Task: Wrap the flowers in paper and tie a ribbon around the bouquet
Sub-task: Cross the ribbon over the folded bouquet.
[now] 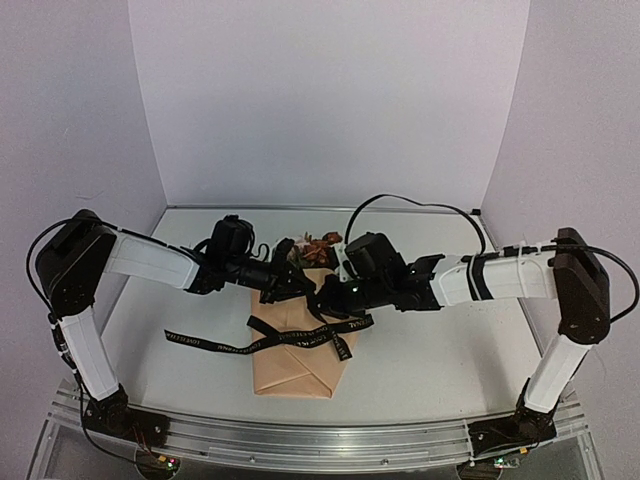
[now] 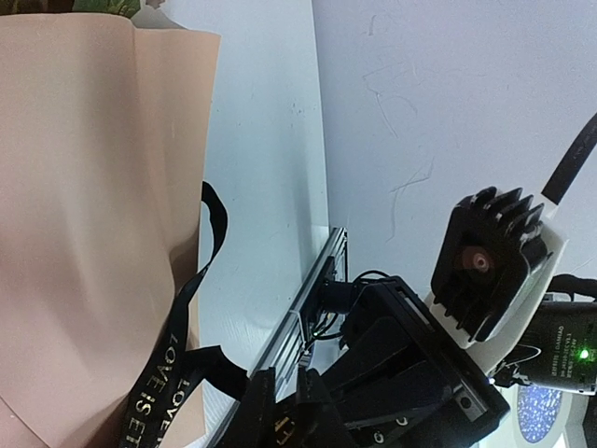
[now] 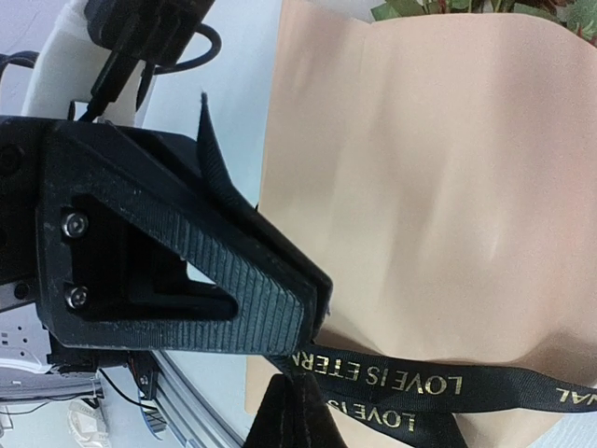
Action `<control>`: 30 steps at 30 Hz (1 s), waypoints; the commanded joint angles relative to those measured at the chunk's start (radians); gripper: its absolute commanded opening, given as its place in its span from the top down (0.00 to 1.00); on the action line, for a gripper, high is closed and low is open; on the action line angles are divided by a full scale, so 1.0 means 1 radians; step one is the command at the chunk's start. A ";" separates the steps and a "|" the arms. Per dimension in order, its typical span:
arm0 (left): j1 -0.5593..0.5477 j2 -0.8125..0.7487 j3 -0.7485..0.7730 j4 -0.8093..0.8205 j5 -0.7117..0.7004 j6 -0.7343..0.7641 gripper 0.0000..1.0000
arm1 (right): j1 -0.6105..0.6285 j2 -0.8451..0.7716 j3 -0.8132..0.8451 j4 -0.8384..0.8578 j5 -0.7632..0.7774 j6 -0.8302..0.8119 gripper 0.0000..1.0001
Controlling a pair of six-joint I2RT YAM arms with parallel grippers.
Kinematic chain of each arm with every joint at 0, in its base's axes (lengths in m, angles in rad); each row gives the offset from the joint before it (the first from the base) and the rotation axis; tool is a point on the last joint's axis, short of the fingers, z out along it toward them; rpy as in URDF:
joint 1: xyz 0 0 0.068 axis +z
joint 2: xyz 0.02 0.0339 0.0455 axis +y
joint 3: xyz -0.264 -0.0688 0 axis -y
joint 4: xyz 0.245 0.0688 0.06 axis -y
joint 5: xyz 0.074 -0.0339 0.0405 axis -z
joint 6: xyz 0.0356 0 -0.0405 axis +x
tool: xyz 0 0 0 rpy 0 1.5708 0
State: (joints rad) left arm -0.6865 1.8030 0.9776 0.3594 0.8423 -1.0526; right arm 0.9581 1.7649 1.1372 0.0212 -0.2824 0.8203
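Right hand (image 3: 303, 355) is clamped on the ribbon (image 3: 420, 383), which runs across the bouquet (image 1: 295, 365). Left hand (image 1: 286, 287) sits just beside it over the bundle's upper end; I cannot tell whether its jaws grip anything. Bouquet lies on the table (image 1: 440, 350), flowers (image 1: 318, 243) pointing away from me, one ribbon end trailing left.

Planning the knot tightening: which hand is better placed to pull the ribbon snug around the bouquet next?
Right, probably: the right hand is shut on the ribbon where it crosses the bouquet. The left hand is near too, but its grip is unclear.
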 commanded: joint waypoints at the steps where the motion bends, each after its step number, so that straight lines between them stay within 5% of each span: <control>1: -0.004 -0.024 0.050 -0.076 -0.020 0.054 1.00 | -0.004 -0.034 0.001 0.022 0.034 0.017 0.81; 5: 0.002 -0.004 0.155 -0.319 -0.081 0.192 1.00 | -0.004 -0.092 -0.033 -0.058 0.116 0.043 0.50; 8: 0.008 0.031 0.254 -0.505 -0.110 0.307 1.00 | -0.005 -0.163 -0.121 -0.087 0.184 0.109 0.39; 17: 0.007 0.168 0.469 -0.886 -0.132 0.549 1.00 | -0.009 -0.168 -0.255 -0.084 0.257 0.297 0.36; 30: -0.033 0.236 0.623 -1.095 -0.232 0.710 1.00 | -0.077 -0.070 -0.248 0.023 0.213 0.425 0.32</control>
State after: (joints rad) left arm -0.6987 2.0088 1.5233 -0.6439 0.6611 -0.4202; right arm 0.8846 1.6672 0.8509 0.0064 -0.0689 1.2047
